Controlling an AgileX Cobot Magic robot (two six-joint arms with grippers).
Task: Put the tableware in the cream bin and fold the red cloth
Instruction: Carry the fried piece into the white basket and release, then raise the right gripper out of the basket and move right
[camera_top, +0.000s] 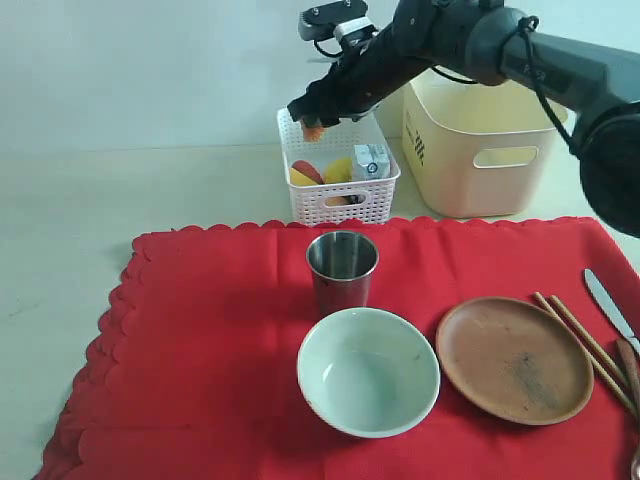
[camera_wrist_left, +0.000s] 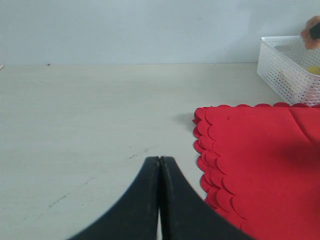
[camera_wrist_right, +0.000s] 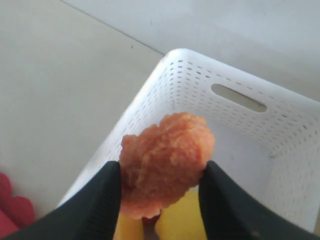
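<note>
Bowl and cup on red cloth
Right end effector, at cup's 12 o'clock, grips orange food; left end effector closed.

Bright, even light; soft shadow on the red cloth; close foreground perhaps slightly blurred.

The cloth is bright red with a scalloped border, on a pale off-white counter. The cup is silvery steel, the bowl pale greenish-white, the plate terracotta-brown with a darker smear, the chopsticks light wood-brown, the knife silver. Far right, the bin is cream with small dark lines on one wall. The lattice basket is white, the food items in it yellow and red, the carton blue-white. The left hand and right hand are black. The nugget is mottled orange.
</note>
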